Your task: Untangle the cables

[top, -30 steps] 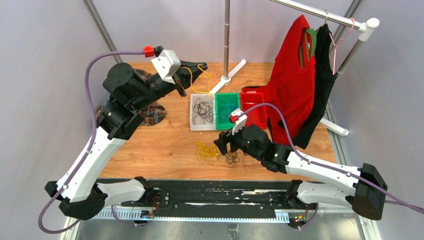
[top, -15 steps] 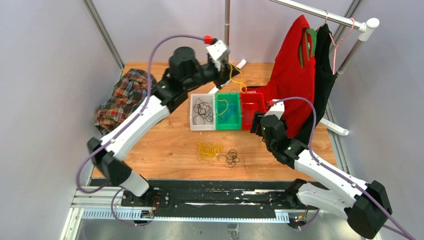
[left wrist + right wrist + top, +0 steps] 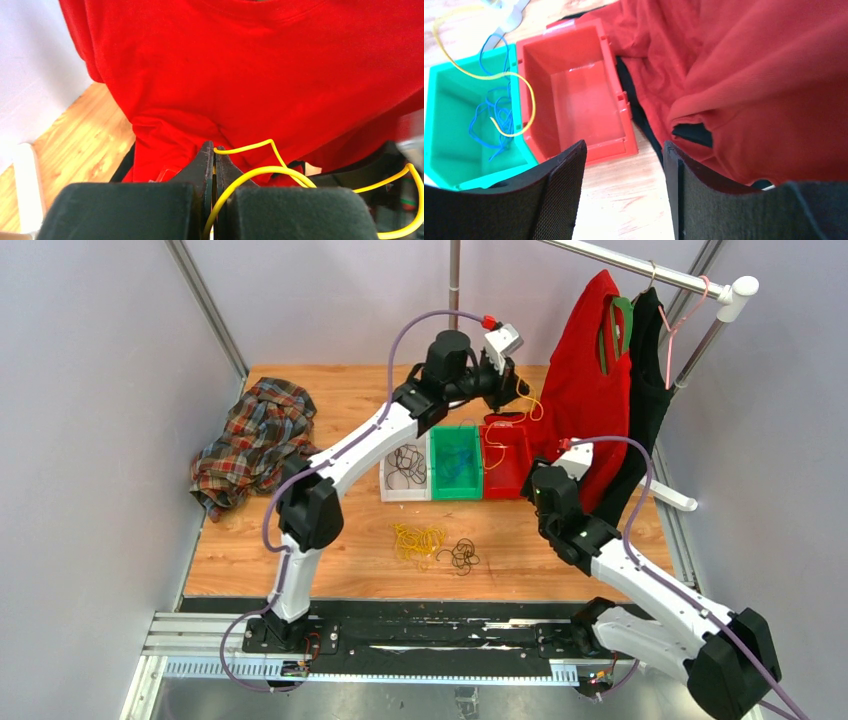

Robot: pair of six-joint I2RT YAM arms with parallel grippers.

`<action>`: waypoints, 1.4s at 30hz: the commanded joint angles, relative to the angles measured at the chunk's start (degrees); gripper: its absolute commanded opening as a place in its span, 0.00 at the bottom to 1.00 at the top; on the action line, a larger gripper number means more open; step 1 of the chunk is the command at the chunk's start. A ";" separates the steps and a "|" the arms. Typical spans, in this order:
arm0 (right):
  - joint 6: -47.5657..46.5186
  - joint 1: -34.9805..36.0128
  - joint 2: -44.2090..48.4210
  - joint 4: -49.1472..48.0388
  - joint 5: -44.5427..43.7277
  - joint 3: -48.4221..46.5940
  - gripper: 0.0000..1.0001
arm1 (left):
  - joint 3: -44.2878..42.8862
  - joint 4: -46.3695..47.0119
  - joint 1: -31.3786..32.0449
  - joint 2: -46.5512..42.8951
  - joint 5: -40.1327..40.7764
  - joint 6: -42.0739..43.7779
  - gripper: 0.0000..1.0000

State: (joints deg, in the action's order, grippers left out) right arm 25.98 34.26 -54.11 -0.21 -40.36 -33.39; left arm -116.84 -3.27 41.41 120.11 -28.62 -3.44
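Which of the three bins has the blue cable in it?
The green bin, middle of the row: blue cable lies inside. The clear bin holds black cables; the red bin looks bare.

Red shirt (image 3: 585, 390) hangs beside the red bin (image 3: 512, 472)

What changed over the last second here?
The left gripper, jaws shut on the thin yellow cable, swung it rightward toward the red plastic bin. The right gripper withdrew from the loose yellow coil and black coil to beside that bin. Both coils stayed put.
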 commanded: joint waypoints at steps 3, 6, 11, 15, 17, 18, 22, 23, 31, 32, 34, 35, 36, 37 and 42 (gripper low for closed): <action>0.17 -1.51 4.88 -1.22 -4.34 1.74 0.57 | -4.62 5.47 0.73 7.40 -1.66 0.25 0.00; -0.88 -1.89 6.16 -1.00 -4.48 1.66 0.57 | -4.77 5.97 0.94 9.94 -1.23 0.73 0.00; -1.04 -2.65 7.01 -0.26 -3.57 1.36 0.56 | 1.51 6.12 1.13 10.08 0.55 4.69 0.14; -0.76 -3.06 6.74 0.21 -2.62 0.90 0.56 | 6.55 6.25 1.23 8.09 0.80 5.61 0.30; -0.32 -3.13 6.76 0.50 -2.47 0.81 0.56 | 9.00 6.31 1.22 6.59 0.03 5.89 0.41; -0.31 -3.21 6.88 0.64 -2.17 0.78 0.56 | 10.34 6.43 1.22 5.81 -0.39 6.12 0.42; -0.28 -3.63 7.31 1.26 -1.37 0.60 0.56 | 14.05 6.57 1.22 2.69 -0.12 5.97 0.45; -0.33 -3.73 7.42 1.45 -1.27 0.54 0.56 | 14.72 6.54 1.22 2.02 0.14 6.02 0.45; 0.01 -4.76 6.65 2.51 1.11 0.02 0.55 | 14.42 3.10 0.55 -1.46 0.66 4.59 0.33; 0.04 -5.01 5.77 2.53 1.58 -0.33 0.54 | 13.50 1.43 0.21 -1.60 -0.08 4.26 0.31; -0.36 -5.67 3.22 1.75 3.84 -1.19 0.56 | 11.19 -2.73 -0.88 -1.92 -2.26 3.49 0.30; -0.74 -5.98 1.24 0.80 5.68 -1.62 0.59 | 10.13 -5.22 -1.48 -2.19 -2.85 3.45 0.31; -0.83 -6.13 -0.96 0.45 6.38 -2.45 0.61 | 9.34 -7.86 -2.19 -2.50 -3.56 3.76 0.34; -1.08 -6.13 -3.32 -0.03 6.77 -3.28 0.62 | 8.81 -10.47 -2.95 -3.11 -4.37 4.62 0.37; -6.43 -6.43 -16.17 -5.48 6.70 -8.12 0.62 | 12.74 -23.85 -6.99 -10.53 -5.38 12.86 0.45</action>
State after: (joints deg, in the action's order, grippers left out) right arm 24.05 28.91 -63.55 -1.13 -34.72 -37.19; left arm -105.80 -14.11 37.60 116.88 -31.77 2.98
